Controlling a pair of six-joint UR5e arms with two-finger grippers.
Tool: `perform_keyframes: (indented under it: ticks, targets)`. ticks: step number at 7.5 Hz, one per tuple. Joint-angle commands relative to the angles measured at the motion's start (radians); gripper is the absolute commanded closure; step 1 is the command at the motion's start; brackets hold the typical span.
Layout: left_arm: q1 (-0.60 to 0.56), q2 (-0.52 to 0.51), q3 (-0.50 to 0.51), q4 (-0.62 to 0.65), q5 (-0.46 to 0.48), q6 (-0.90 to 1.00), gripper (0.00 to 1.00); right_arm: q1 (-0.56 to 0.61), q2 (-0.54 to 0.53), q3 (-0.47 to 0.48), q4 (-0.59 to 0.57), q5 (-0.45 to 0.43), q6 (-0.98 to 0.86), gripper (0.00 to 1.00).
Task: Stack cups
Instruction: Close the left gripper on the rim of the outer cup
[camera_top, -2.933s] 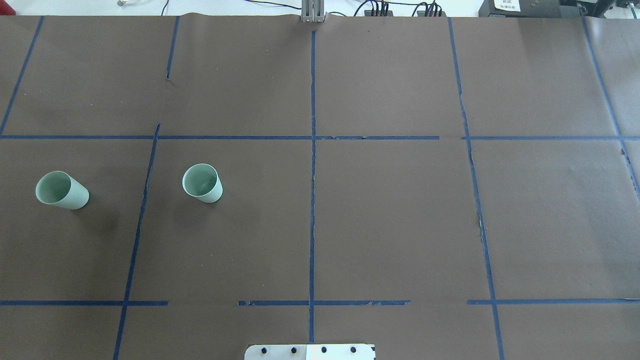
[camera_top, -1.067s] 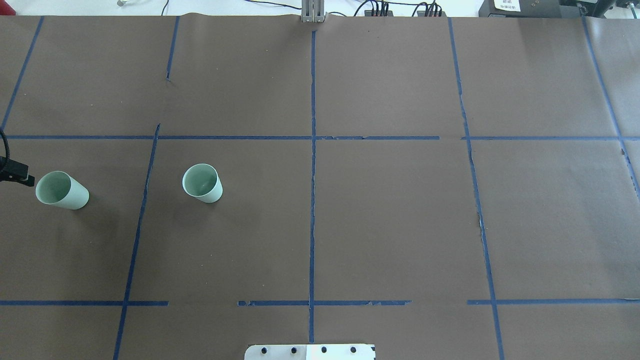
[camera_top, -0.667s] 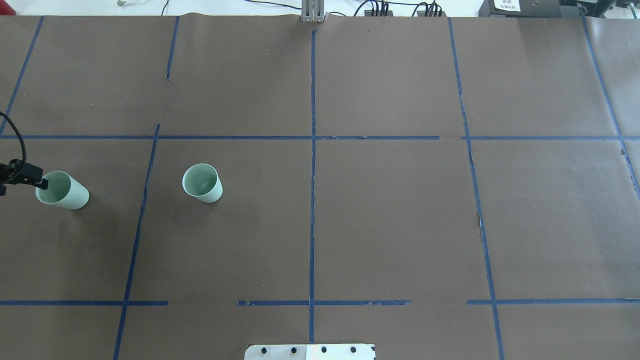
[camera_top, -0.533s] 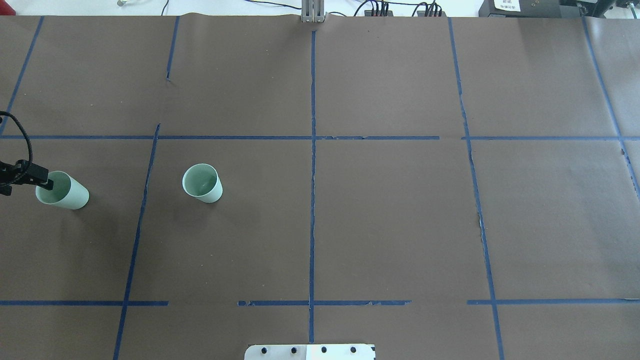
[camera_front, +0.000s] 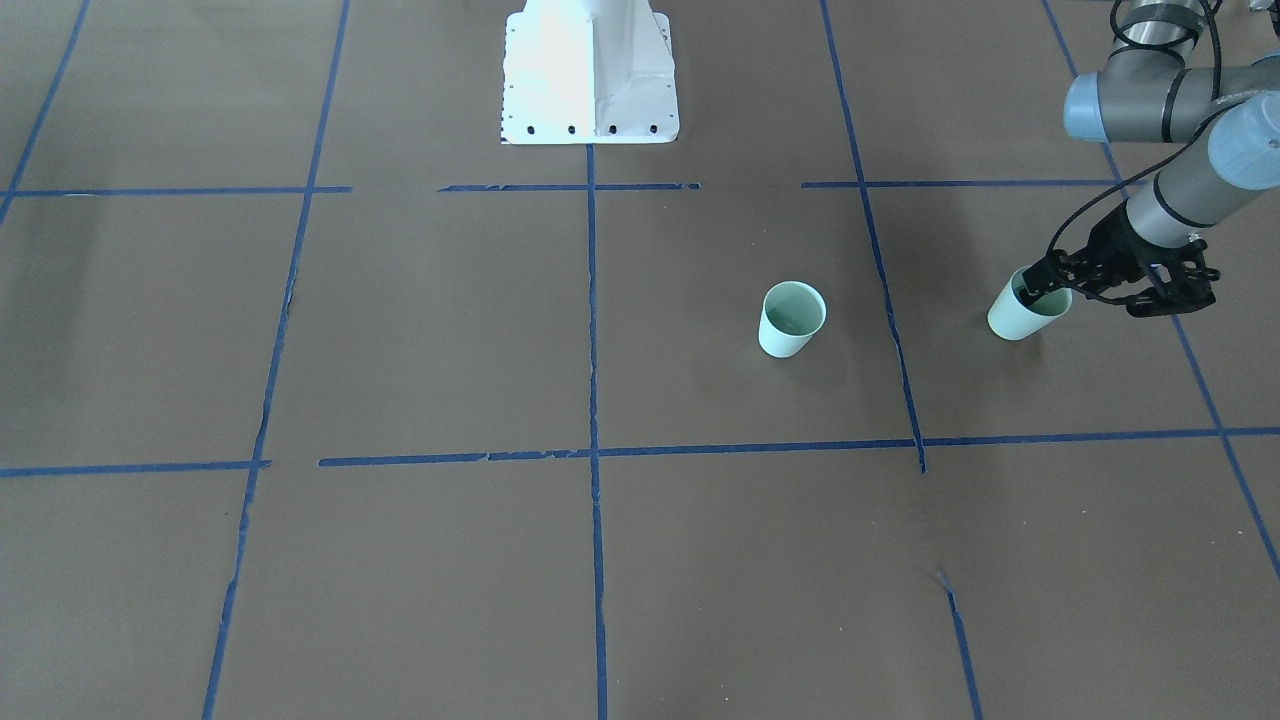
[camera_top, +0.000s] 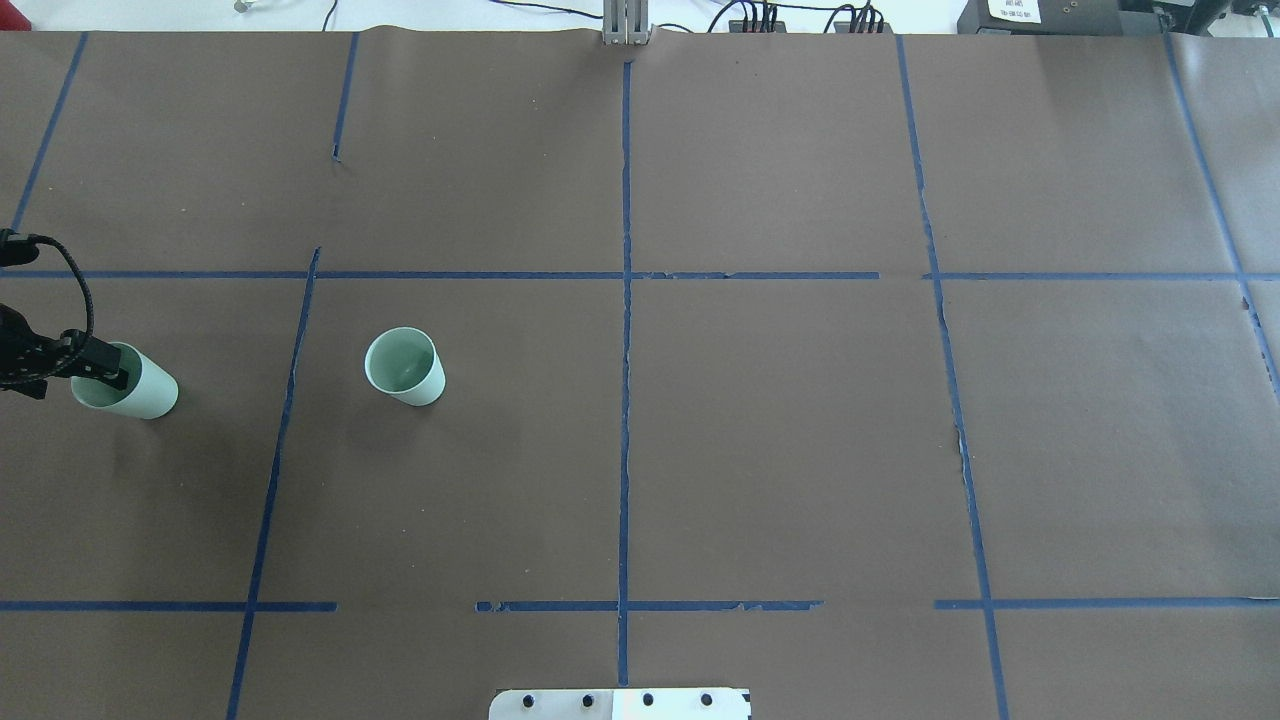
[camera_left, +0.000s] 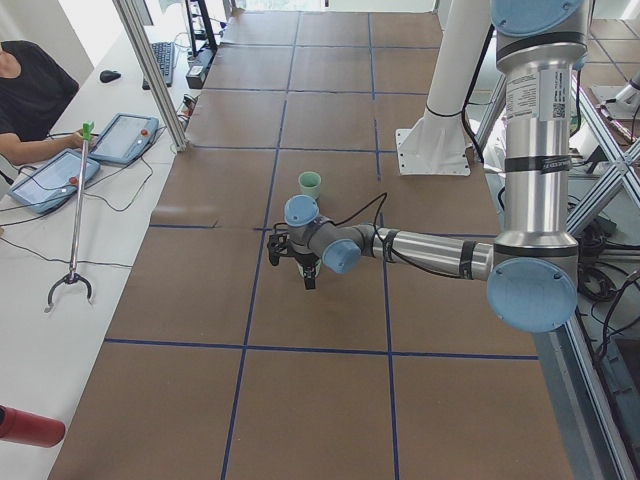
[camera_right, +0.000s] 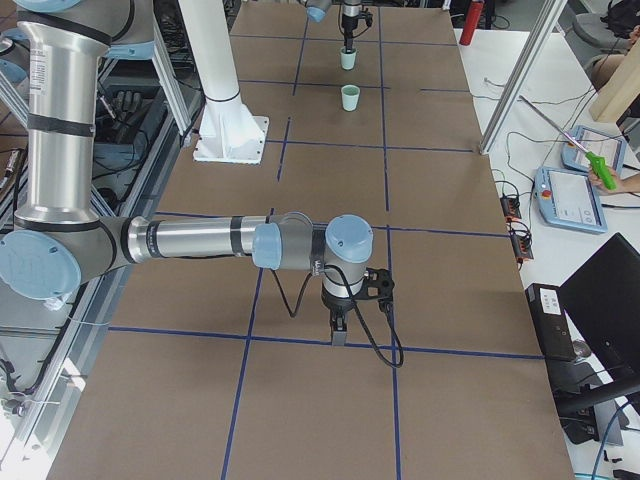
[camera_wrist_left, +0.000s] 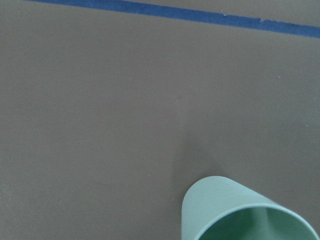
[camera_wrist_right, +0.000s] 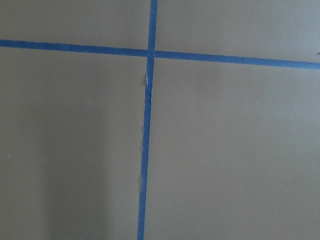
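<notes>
The table (camera_top: 800, 450) is covered with matte brown paper, divided into squares by strips of blue tape (camera_top: 625, 400) whose edges are frayed and torn in places. The white metal base plate (camera_front: 590, 70) of the robot stands at the table's near edge.

Both cups are of smooth, pale mint-green plastic. They are round, have no handle, and get a little narrower toward the bottom. Each one stands upright on the paper with its mouth up. The outer cup (camera_top: 135, 385) is close to the table's left end. The inner cup (camera_top: 405, 367) is nearer to the centre. They are well apart, and one tape strip runs between them.

The left gripper (camera_top: 112, 377), black and slim, reaches down at the outer cup (camera_front: 1020, 318) from the side away from the inner cup (camera_front: 792, 320). At least one dark fingertip is inside the cup's mouth, at the rim. The fingers are still spread, not pressed on the wall. The left wrist view shows the rounded rim and the side wall down to the base of this cup (camera_wrist_left: 240, 215) at its lower edge.

The right gripper (camera_right: 338, 338) points straight down, well above a tape line in the far right part of the table. It appears only in the side view, so whether its fingers are apart or together cannot be told.
</notes>
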Motion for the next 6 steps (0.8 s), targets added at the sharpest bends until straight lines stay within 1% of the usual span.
perform_keyframes:
  ticks: [1,2,3,4,5,6]
  targets:
    - [0.004,-0.004,0.003,-0.003,0.000,-0.001,0.98,0.000,0.000,0.000,0.000,0.000,0.000,0.00]
    - [0.002,-0.001,-0.002,-0.003,-0.002,-0.003,1.00,0.000,0.000,0.000,-0.001,0.000,0.000,0.00]
    - [-0.001,-0.001,-0.009,-0.003,0.000,-0.006,1.00,0.000,0.000,0.000,0.000,0.000,0.000,0.00]
    - [-0.007,0.010,-0.041,0.002,-0.008,-0.003,1.00,0.000,0.000,0.000,-0.001,0.000,0.000,0.00]
    - [-0.014,0.033,-0.095,0.011,-0.011,0.000,1.00,0.000,0.000,0.000,0.000,0.000,0.000,0.00]
    - [-0.025,0.076,-0.174,0.055,-0.012,0.002,1.00,0.000,0.000,0.002,0.000,0.000,0.000,0.00]
